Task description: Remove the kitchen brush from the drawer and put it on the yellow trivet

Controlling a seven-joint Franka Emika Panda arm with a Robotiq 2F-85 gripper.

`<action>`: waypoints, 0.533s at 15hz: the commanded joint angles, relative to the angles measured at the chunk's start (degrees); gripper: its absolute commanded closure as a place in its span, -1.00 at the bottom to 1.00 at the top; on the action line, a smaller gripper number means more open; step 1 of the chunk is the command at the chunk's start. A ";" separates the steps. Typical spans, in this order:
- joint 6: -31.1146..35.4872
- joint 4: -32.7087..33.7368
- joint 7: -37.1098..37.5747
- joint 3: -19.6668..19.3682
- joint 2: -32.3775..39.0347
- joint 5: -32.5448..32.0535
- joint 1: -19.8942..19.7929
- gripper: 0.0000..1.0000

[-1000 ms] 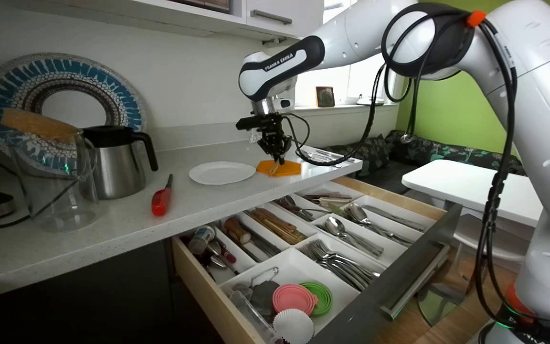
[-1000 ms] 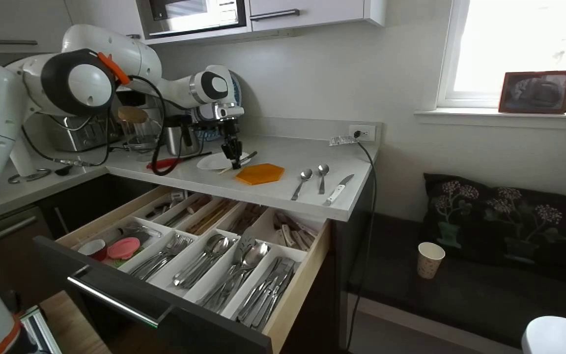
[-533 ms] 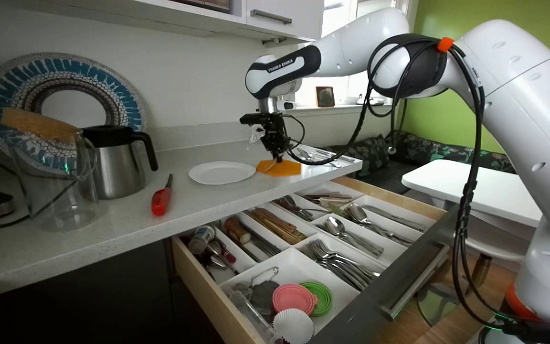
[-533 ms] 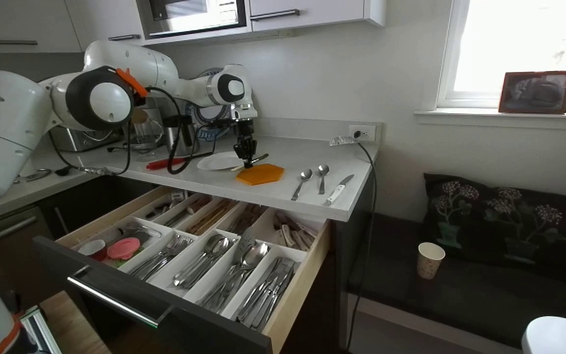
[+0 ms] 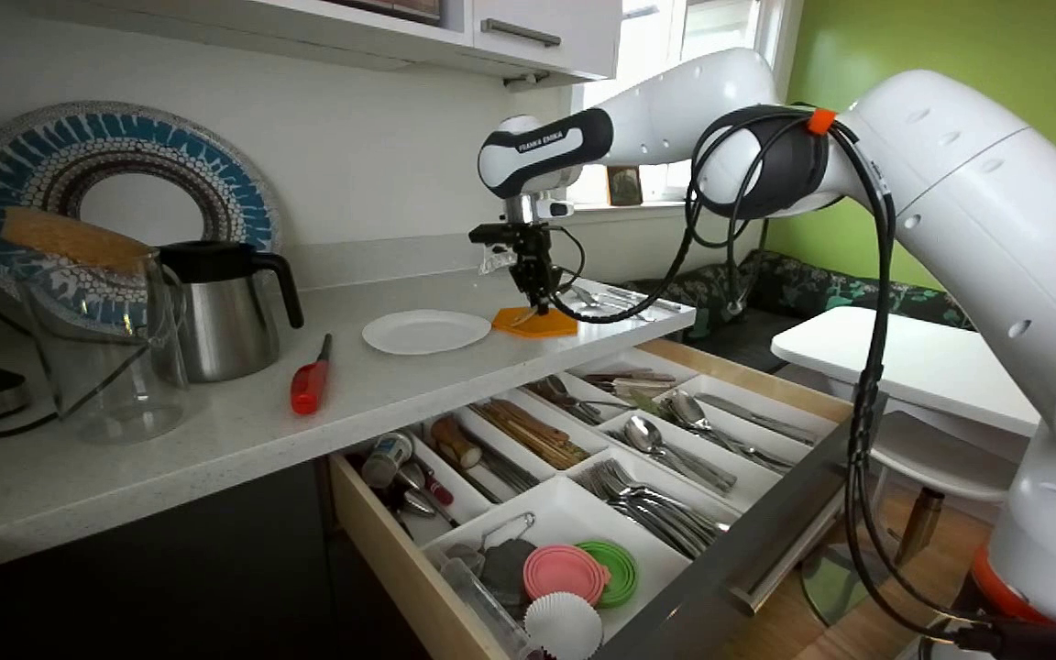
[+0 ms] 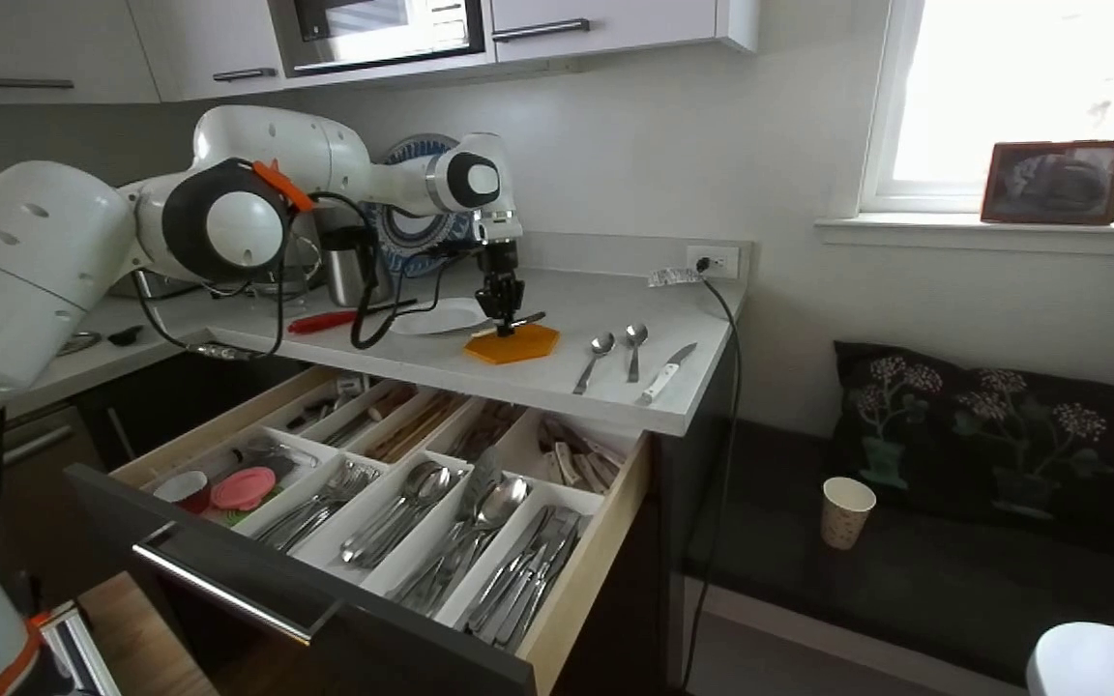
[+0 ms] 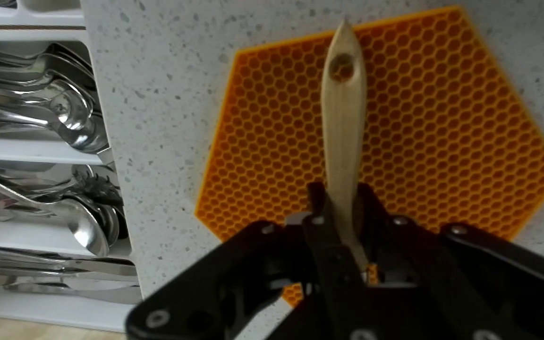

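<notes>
Tool around partly hidden brush

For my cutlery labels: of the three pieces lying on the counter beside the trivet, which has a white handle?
The knife, farthest from the yellow trivet; both spoons have silver-coloured handles.

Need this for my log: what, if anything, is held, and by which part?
The end effector holds the kitchen brush by its wooden handle, away from the holed end.

white plate, steel jug, paper cup, framed picture
</notes>
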 commanded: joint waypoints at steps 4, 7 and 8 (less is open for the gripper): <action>-2.83 6.04 2.07 0.03 3.28 0.62 -0.14 0.11; -2.61 5.77 0.68 0.31 1.54 0.40 -0.08 -0.27; -2.49 5.33 -0.42 0.46 0.53 0.20 -0.01 -0.48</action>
